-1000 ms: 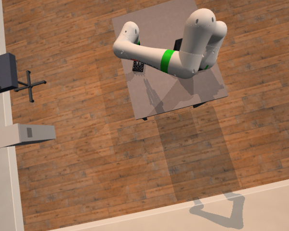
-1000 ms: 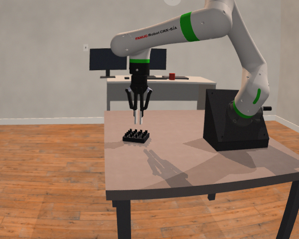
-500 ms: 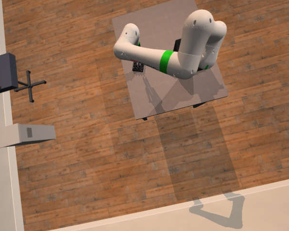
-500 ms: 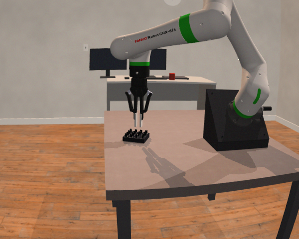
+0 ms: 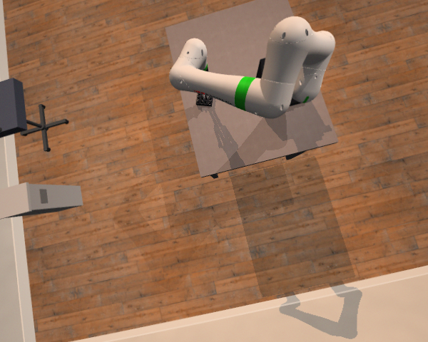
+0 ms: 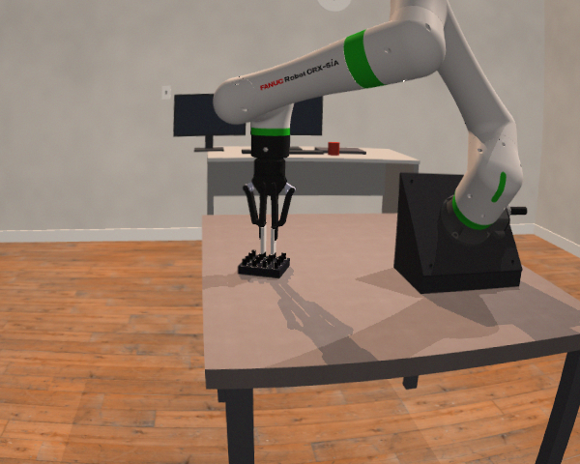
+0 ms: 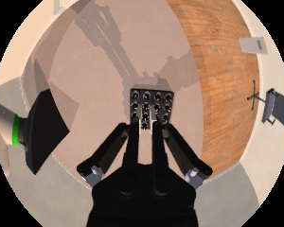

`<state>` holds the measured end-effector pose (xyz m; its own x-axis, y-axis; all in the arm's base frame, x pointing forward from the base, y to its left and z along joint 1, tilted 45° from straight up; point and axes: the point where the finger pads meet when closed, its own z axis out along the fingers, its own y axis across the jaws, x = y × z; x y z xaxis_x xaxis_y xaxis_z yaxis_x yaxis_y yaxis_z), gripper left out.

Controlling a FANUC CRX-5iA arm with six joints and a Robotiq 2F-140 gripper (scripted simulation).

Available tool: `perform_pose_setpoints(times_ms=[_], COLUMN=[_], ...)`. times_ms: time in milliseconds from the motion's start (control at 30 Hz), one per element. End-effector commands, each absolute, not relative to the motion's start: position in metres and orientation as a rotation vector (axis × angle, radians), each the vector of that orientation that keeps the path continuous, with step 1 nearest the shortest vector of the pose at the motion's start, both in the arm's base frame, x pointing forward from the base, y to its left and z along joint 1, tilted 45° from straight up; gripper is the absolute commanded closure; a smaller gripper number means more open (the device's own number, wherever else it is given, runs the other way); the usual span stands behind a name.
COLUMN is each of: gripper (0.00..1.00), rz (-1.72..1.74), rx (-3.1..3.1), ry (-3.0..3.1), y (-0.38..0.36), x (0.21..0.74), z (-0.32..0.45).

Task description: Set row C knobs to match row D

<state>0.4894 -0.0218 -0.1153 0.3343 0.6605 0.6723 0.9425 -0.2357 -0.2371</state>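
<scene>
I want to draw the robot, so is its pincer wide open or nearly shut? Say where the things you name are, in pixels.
Nearly shut: the pincer (image 6: pixel 268 251) (image 7: pixel 146 111) has its two pale fingers close together, with a narrow gap between.

Black knob box (image 5: pixel 204 100) (image 6: pixel 263 271) (image 7: pixel 151 92), green-banded white arm (image 5: pixel 214 81) (image 6: pixel 300 65)

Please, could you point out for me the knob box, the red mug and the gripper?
Knob box (image 5: pixel 204 104) (image 6: pixel 260 273) (image 7: pixel 133 90): top, exterior and wrist views; its edge or side.
Red mug (image 6: pixel 333 148): exterior view; its side.
Gripper (image 6: pixel 268 252) (image 7: pixel 146 111): exterior and wrist views; midway between its fingertips.
</scene>
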Motion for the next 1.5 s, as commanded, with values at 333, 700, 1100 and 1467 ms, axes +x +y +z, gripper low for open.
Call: perform_pose_setpoints(times_ms=[333, 700, 1100, 1467], gripper=[0.88, 0.88, 0.88, 0.88], rz=[-0.589, -0.589, -0.589, -0.589], rx=[-1.986, -1.986, -1.986, -1.986], ry=[-1.401, -1.401, -1.401, -1.401], y=[-0.0169, -0.0160, -0.0160, -0.0160], x=[0.4895, 0.4895, 0.4895, 0.4895], z=[-0.1206, -0.1214, -0.1214, -0.1214])
